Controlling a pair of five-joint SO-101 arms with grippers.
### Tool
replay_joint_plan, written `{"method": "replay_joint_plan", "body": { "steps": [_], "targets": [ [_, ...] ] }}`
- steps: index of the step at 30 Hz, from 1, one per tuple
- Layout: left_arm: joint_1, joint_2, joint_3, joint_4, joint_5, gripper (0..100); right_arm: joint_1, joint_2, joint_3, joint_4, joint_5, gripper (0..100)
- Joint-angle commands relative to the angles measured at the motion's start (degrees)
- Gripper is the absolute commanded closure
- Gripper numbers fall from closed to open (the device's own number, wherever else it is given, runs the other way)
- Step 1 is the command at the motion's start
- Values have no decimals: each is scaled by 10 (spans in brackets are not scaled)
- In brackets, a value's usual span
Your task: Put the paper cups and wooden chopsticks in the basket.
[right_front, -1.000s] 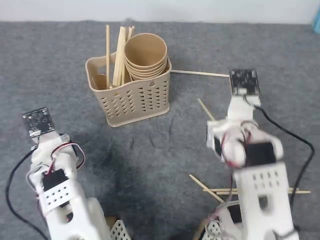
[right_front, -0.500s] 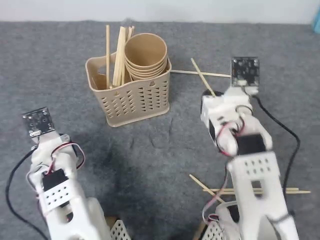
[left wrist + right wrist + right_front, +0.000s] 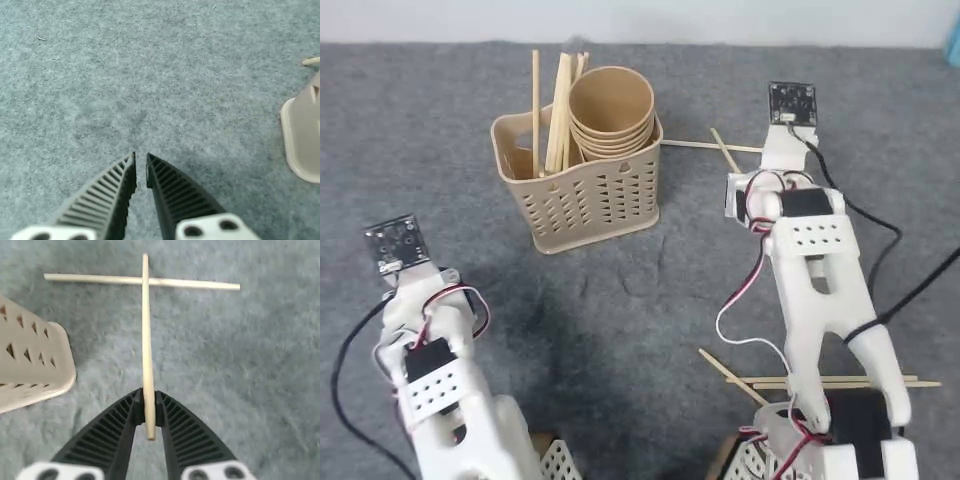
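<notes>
Your right gripper [image 3: 146, 405] pinched a wooden chopstick [image 3: 145, 330]; you needed to carry it over the basket [image 3: 585, 205]. Left gripper [image 3: 141, 170] was closed, empty.

surface: grey felt mat [image 3: 620, 320] is spreading edge to edge | back: pale wall [image 3: 650, 20] is running behind | light: falling evenly

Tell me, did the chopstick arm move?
Yes. The right gripper moved its held chopstick toward the far side, now crossing the loose chopstick beside the basket.

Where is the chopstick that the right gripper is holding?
The chopstick is clamped in the right gripper, right of the basket in the high view; its far end crosses a second chopstick on the mat.
</notes>
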State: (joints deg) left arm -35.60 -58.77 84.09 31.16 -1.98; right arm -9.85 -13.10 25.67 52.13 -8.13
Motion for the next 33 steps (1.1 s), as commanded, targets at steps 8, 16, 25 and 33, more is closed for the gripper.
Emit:
{"method": "replay_joint_plan", "body": {
  "steps": [8, 16, 25, 33],
  "targets": [
    [0, -9, -2, -12, -5, 966, -10, -6, -121, 209, 8, 991],
    [-1, -9, -2, -12, -5, 966, -27, -6, -122, 287, 36, 991],
    [-1, -9, -2, -12, -5, 966, -49, -9, -121, 402, 69, 991],
    [-1, -9, -2, -12, -5, 966, -59, -131, -112, 502, 101, 991]
  ]
}}
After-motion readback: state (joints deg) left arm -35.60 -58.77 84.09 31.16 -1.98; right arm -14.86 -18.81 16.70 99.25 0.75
